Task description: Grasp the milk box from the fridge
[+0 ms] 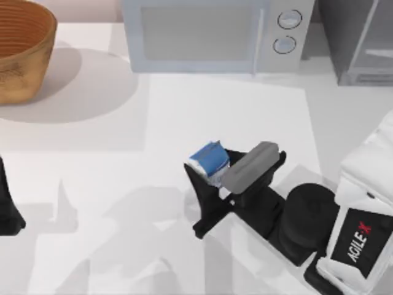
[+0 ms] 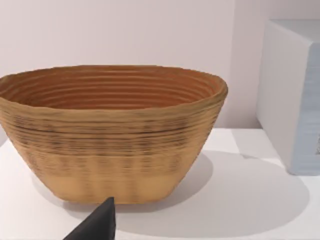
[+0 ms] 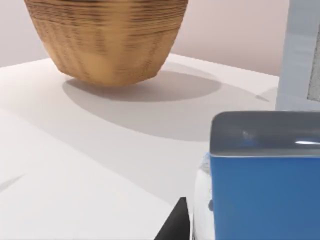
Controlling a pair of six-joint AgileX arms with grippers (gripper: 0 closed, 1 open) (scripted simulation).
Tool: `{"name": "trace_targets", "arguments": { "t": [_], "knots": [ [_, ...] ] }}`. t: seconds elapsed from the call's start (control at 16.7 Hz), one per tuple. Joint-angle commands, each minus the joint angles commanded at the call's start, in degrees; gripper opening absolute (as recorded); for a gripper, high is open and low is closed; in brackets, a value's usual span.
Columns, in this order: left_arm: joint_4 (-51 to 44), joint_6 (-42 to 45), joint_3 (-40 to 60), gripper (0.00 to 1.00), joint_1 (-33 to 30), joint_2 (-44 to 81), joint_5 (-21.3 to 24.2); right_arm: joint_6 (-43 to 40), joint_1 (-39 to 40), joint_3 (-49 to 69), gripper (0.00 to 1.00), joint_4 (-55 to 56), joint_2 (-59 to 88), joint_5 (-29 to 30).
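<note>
The milk box, a small carton with a blue face and white edges, sits tilted over the middle of the table, between the black fingers of my right gripper, which is shut on it. In the right wrist view the milk box looms close, beside one dark fingertip. The fridge, dark grey with a pale glassy door, stands at the back right corner, well away from the carton. My left arm rests at the table's left edge.
A light blue-grey microwave with two round knobs stands at the back centre. A woven brown basket sits at the back left, seen close in the left wrist view. White tabletop lies between the arms.
</note>
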Motion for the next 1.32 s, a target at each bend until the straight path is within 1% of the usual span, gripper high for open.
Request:
{"name": "trace_targets", "arguments": {
  "t": [0.36, 0.66, 1.32],
  "knots": [
    [0.0, 0.0, 0.0, 1.00, 0.0, 0.0, 0.0, -0.1, 0.2, 13.1, 0.00, -5.3, 6.6, -0.1],
    [0.0, 0.0, 0.0, 1.00, 0.0, 0.0, 0.0, -0.2, 0.1, 14.0, 0.00, -5.8, 7.1, -0.2],
    [0.0, 0.0, 0.0, 1.00, 0.0, 0.0, 0.0, -0.2, 0.1, 14.0, 0.83, -5.8, 7.1, -0.2]
  ]
}}
